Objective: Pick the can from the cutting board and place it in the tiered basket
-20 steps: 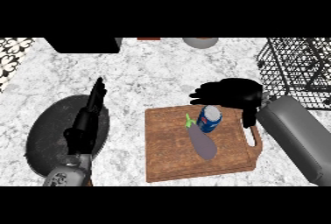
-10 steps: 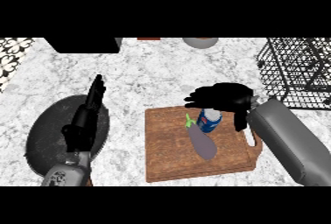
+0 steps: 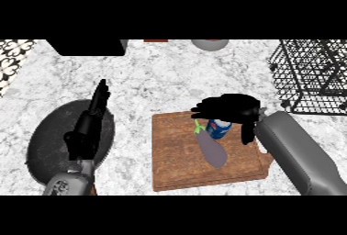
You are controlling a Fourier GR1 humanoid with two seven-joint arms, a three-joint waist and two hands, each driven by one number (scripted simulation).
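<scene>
head view: right hand (image 3: 227, 109) curls over the can (image 3: 219, 129), hiding its top; can upright on the cutting board (image 3: 180, 156), beside an eggplant (image 3: 213, 150). left hand (image 3: 88, 123) straight-fingered, resting.

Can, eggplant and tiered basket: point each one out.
can (image 3: 218, 129), head view, on its blue side below the right robot hand (image 3: 227, 108).
eggplant (image 3: 213, 150), head view, mid purple body.
tiered basket (image 3: 313, 73), head view, black wire wall.

Bright, even light, no glare, only faint soft shadows.
</scene>
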